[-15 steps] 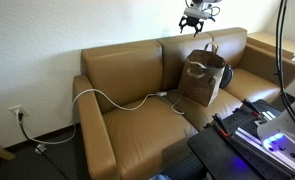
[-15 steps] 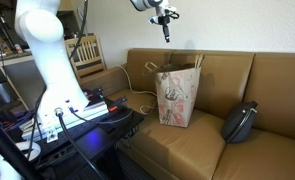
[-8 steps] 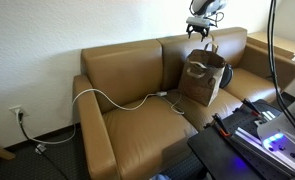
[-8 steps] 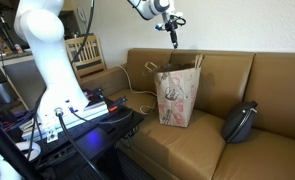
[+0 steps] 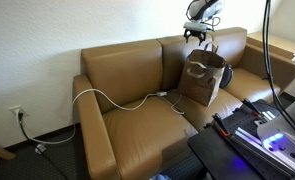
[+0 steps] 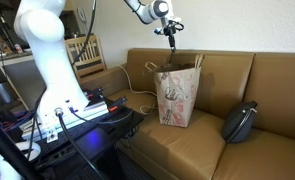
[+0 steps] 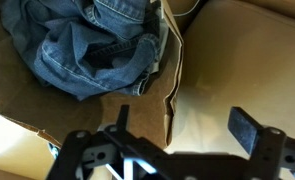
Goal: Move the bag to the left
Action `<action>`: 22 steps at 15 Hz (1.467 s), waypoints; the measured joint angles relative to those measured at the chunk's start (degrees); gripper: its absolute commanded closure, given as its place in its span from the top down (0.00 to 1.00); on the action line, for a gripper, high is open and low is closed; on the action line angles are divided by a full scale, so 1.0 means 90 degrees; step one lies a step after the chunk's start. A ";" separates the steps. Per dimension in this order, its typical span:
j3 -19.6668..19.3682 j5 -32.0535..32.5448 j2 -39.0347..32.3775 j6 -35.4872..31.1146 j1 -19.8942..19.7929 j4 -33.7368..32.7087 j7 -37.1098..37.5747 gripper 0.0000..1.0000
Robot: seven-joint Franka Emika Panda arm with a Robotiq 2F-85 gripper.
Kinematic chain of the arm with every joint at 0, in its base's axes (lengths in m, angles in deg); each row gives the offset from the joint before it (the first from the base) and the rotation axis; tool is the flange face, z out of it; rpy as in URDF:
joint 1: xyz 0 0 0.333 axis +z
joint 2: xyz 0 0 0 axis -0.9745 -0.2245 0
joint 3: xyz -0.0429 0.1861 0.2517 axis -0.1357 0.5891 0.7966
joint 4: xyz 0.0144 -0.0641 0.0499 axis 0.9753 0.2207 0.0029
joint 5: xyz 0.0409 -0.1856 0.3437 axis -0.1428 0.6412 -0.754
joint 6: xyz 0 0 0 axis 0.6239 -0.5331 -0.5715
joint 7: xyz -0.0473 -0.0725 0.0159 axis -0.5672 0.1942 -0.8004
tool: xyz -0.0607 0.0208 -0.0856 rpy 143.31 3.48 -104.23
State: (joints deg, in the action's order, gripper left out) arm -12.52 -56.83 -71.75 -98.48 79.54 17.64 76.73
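Observation:
The tall brown paper bag (image 5: 203, 79) stands upright on the tan sofa, with looped handles and faint print on its side (image 6: 175, 97). In the wrist view I look down into the bag (image 7: 47, 120), which holds blue denim clothing (image 7: 97, 45). My gripper (image 5: 198, 37) hovers just above the bag's top edge in both exterior views (image 6: 172, 39). Its fingers are spread open and empty (image 7: 182, 125), straddling the bag's side wall.
A small black pouch (image 6: 239, 122) lies on the seat beside the bag. A white cable (image 5: 112, 101) trails across the other sofa seat to a wall outlet. A cluttered equipment table (image 5: 252, 135) stands in front of the sofa.
My gripper has come down from high above the sofa back to just over the bag's top and shifted slightly sideways. The bag has not moved.

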 measured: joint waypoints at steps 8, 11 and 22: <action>-0.0054 0.0011 -0.0510 0.0813 0.0084 -0.0717 0.0489 1.00; -0.0053 -0.0019 -0.0638 0.1228 0.0025 -0.1002 0.0603 1.00; 0.0098 -0.0061 -0.2139 0.1304 0.0078 -0.2599 0.1631 1.00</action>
State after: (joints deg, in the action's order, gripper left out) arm -11.64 -57.38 -91.00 -86.75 80.25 -5.75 91.42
